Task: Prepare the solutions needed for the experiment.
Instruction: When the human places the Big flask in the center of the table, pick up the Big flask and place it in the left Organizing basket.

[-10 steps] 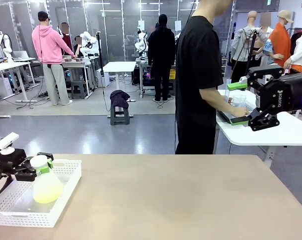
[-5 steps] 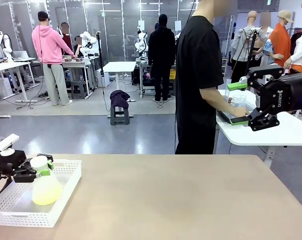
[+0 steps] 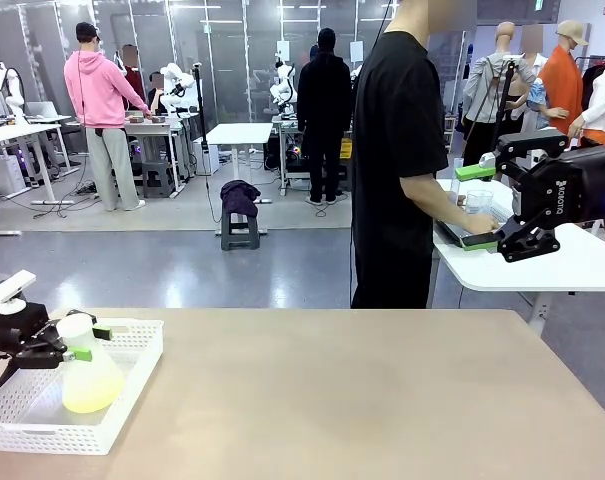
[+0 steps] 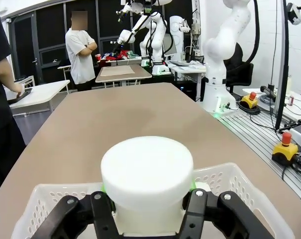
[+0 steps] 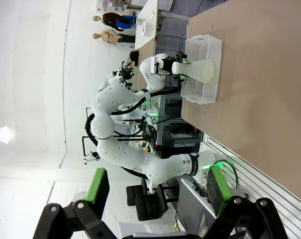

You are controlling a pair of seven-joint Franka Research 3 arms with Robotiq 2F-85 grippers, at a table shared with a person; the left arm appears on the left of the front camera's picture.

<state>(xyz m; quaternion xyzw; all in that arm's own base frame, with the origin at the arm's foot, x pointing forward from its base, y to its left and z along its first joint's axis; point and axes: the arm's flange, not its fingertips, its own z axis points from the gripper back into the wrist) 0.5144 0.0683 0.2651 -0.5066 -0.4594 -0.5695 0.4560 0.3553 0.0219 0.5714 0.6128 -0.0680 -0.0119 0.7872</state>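
Front view: a stoppered flask holding the pale yellow-green solutions is standing in a white basket at the surface's left end. Left pincer is straddling its neck, fingers parted and clear of it. Right pincer is hanging released, raised at right.
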